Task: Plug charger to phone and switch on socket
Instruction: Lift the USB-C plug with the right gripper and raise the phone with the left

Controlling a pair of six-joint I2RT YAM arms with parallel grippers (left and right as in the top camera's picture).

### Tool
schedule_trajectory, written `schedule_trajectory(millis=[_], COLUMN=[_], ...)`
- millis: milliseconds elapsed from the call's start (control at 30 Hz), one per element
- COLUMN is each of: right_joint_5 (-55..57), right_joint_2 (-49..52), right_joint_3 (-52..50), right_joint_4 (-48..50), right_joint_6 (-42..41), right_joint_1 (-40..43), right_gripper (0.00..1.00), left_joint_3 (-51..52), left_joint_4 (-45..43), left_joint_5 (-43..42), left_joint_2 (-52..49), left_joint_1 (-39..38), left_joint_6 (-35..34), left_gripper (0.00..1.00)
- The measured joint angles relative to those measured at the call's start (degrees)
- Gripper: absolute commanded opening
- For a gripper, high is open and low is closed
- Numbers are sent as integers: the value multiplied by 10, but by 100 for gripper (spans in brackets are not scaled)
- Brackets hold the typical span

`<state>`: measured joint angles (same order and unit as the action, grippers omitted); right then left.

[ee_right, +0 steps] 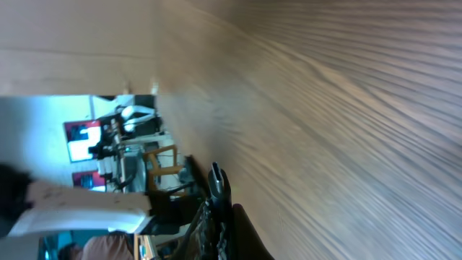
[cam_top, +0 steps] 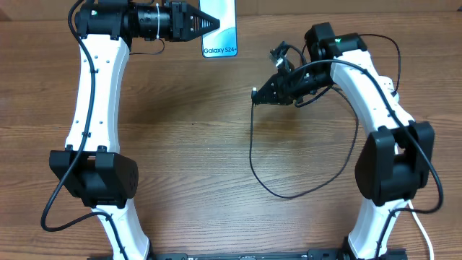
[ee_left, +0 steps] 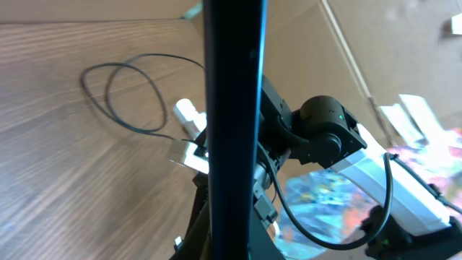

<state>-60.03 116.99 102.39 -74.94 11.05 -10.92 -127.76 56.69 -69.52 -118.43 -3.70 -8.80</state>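
Left arm (cam_top: 97,87) reaches along the left side of the table (cam_top: 180,144) to the far edge, its wrist turned to point right. The left gripper (cam_top: 214,23) is clamped on the phone (cam_top: 224,32), fingertips meeting its left long edge. We see the phone at the far centre, screen up, light blue, with "Galaxy S24+" on its near end and its far end cut off by the frame. In the left wrist view the phone (ee_left: 231,108) shows edge-on as a dark bar running up between the fingers; it is held well clear of the wood. Just right of the phone and a little nearer, with a gap of bare wood between them, sits the right gripper (cam_top: 258,95), pointing left. Its jaws are closed on the end of the charger (cam_top: 252,144). From there the thin black cable drops toward us, curves right in a wide loop on the wood and climbs back toward the right arm (cam_top: 375,94). In the right wrist view the dark fingers (ee_right: 225,227) are pressed together at the lower edge with a small dark tip poking out past them; we take it for the connector, but blur keeps us from being sure. Right arm bends in from the near right.
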Motion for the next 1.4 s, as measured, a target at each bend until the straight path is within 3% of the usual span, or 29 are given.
schedule_trajectory(millis=[233,567,833,1100,1400], right_joint_5=[-38,-32,27,132,332], right_joint_2=[-59,-77,-77,-77,-77], right_joint_3=[0,0,-26,-129,-284], right_joint_4=[14,15,24,54,181], right_joint_6=[15,16,19,18,-137], right_joint_1=[0,-3,-60,-138,-134], right_gripper=[4,4,4,4,4], left_joint_3=[0,0,0,0,0], left_joint_4=[-1,1,53,99,144], left_joint_5=[-59,-74,26,163,285], left_joint_2=[0,0,0,0,0], left_joint_1=[0,-1,-1,0,1], left_joint_6=[-3,-3,-3,-3,-3], left_gripper=[4,4,4,4,4])
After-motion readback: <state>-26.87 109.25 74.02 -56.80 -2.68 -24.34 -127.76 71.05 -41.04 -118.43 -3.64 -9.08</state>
